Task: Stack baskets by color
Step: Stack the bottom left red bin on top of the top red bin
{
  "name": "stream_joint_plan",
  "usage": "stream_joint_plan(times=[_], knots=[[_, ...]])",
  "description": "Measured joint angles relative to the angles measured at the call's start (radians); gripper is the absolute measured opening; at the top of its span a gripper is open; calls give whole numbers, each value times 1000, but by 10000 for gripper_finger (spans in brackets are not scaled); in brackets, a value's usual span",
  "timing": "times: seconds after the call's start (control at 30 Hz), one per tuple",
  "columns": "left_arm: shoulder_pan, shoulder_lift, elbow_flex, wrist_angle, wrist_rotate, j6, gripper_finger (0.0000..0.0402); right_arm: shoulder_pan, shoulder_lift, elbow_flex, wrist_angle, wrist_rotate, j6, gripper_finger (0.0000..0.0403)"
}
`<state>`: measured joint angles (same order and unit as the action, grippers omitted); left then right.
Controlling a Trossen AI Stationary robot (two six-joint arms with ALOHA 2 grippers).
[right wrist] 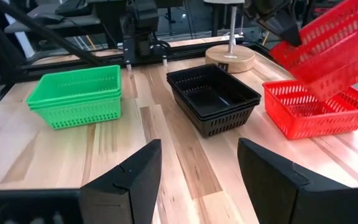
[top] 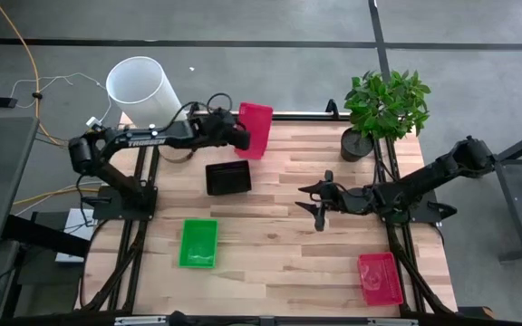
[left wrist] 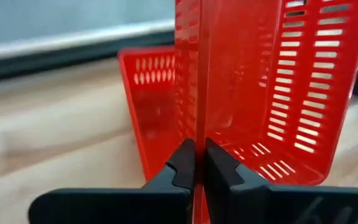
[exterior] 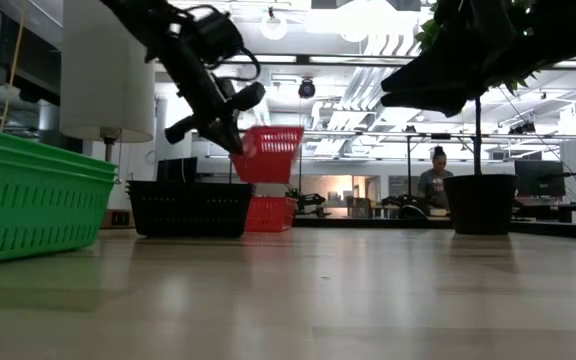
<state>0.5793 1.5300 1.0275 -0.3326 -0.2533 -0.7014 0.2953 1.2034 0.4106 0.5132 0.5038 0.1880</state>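
Risk: my left gripper (left wrist: 196,163), pinching a tilted red basket's (left wrist: 272,87) thin wall, could drop it crooked onto its mate (right wrist: 316,112); right gripper (right wrist: 197,180) waits half open.

Surface (right wrist: 185,162): pale, smooth planked wood with a slight sheen. Baskets: perforated moulded plastic, glossy red (left wrist: 278,93), green (right wrist: 76,96) and black (right wrist: 213,106). Cylinder (top: 143,91): smooth matt white. Gripper fingers (right wrist: 126,180): matt black.

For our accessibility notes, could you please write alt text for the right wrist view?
A tilted red basket hangs in the left gripper above another red basket on the table, beside stacked black baskets and green baskets.
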Motion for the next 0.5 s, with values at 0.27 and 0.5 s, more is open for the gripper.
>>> stream_joint_plan(times=[0.27, 0.5], knots=[[39, 124, 83, -87, 114, -40, 0, -10, 0, 0, -2, -11, 48, 199], [45, 160, 84, -104, 111, -46, 0, -10, 0, 0, -14, -26, 48, 199]])
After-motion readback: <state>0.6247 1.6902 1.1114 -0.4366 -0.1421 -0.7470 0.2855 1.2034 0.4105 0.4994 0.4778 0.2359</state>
